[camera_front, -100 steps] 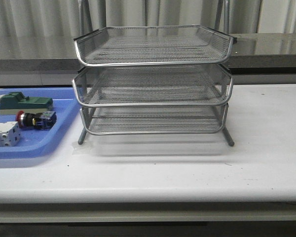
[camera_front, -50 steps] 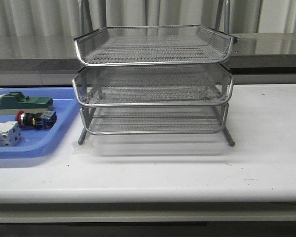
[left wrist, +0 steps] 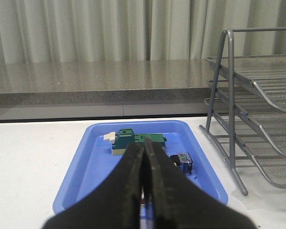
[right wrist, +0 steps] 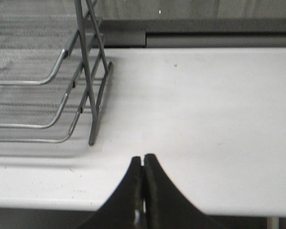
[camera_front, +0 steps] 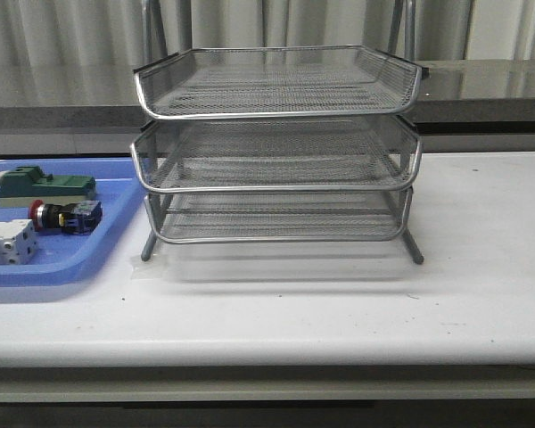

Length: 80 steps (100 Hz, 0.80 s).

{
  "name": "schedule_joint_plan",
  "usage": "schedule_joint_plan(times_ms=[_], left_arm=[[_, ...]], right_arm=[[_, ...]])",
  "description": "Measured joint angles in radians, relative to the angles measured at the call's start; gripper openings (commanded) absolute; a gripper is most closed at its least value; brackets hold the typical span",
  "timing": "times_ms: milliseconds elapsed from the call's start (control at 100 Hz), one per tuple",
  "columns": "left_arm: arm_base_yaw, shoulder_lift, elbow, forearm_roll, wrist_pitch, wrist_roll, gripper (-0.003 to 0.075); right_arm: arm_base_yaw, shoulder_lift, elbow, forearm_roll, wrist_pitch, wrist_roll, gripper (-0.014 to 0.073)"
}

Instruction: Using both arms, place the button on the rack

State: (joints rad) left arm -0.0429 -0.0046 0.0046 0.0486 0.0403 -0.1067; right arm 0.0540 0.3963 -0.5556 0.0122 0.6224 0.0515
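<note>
No grasp had begun: both grippers [left wrist: 144, 191] [right wrist: 143, 191] were pressed together, empty; the left must spread over the button [camera_front: 64, 216].

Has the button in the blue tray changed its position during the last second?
No. In the front view the button lies in the same place on the blue tray, between the green block and the white block, left of the rack.

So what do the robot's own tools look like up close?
Only the tips show. The left tool is two matte black wedge-shaped fingers, broad at the base and narrowing towards the tips, slightly scuffed. The right tool looks the same: black, curved, tapering fingers. No cables or markings are visible.
</note>
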Motion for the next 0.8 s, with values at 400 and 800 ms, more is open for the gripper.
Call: schedule_joint_plan(times_ms=[400,800], left_arm=[[0.0,0.0,0.0,0.0,0.0,0.0,-0.002],[0.0,0.0,0.0,0.0,0.0,0.0,-0.002]], right_arm=[[0.0,0.242,-0.037,0.082,-0.041,0.0,-0.004],[0.0,0.485,-0.037,0.598,-0.078,-0.141,0.0363]])
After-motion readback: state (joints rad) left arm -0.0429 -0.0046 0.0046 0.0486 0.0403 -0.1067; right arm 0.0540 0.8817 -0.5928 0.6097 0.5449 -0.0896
